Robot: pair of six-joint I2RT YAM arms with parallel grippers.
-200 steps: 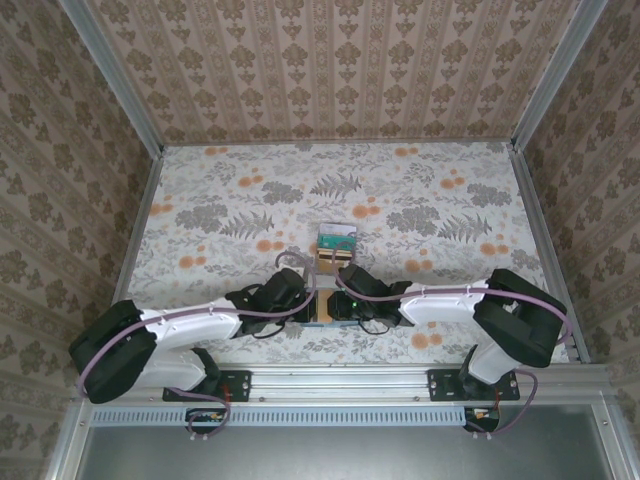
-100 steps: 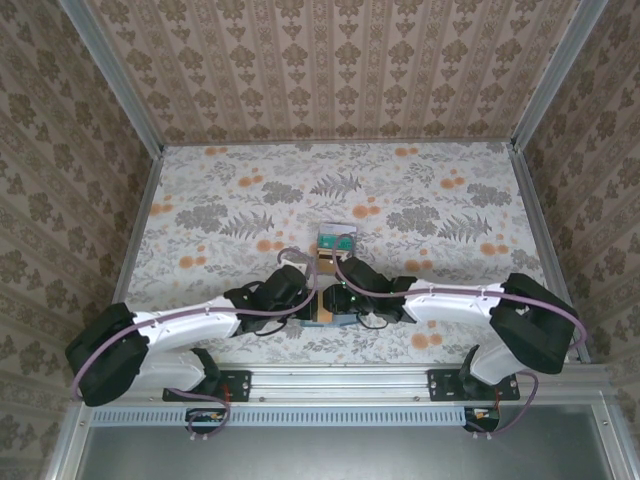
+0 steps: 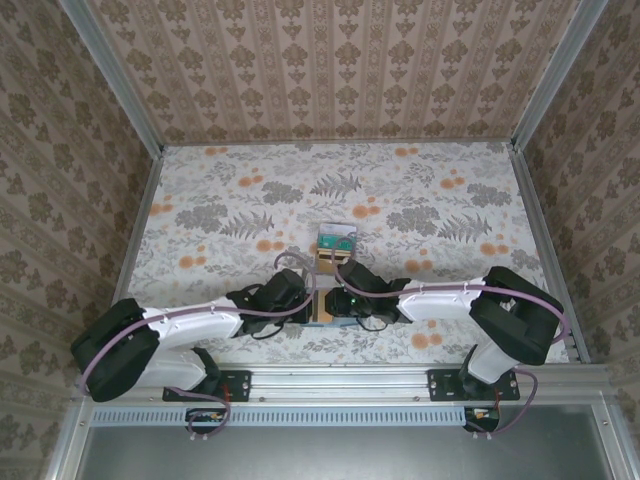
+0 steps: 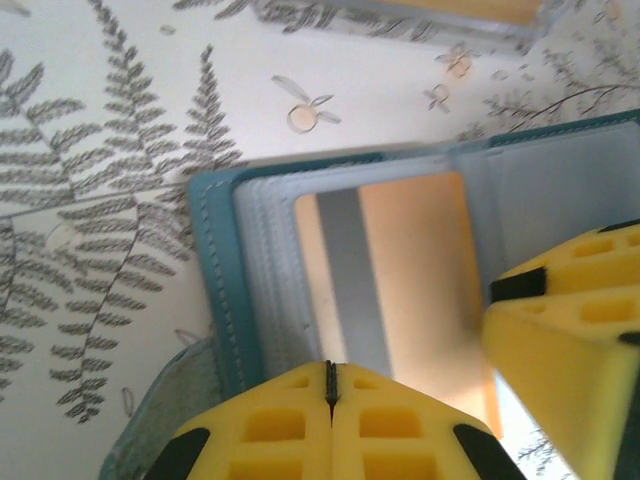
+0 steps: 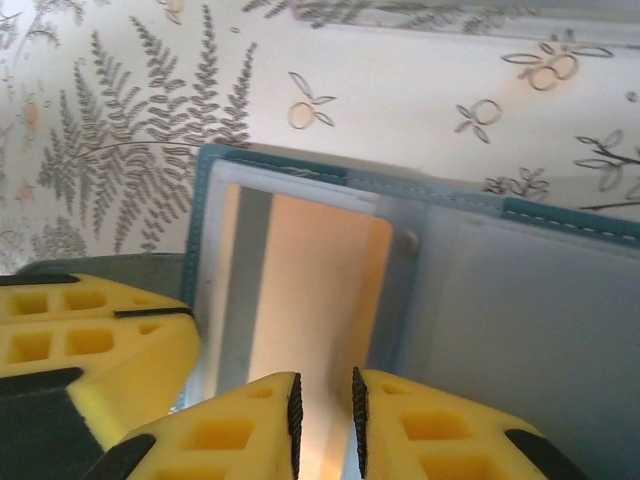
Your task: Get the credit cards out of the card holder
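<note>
The near end of the orange-brown card (image 5: 310,290) vanishes behind the right gripper (image 5: 325,405); the card holder (image 5: 520,300) runs off the picture's right edge.

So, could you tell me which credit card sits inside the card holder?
The orange card with the grey stripe, tucked in the open teal wallet; the green printed card lies in a clear plastic box on the floral table.

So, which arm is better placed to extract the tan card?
Likely right: the right gripper, jaws parted, straddles the tan card; the left gripper sits shut at the edge of the card holder.
</note>
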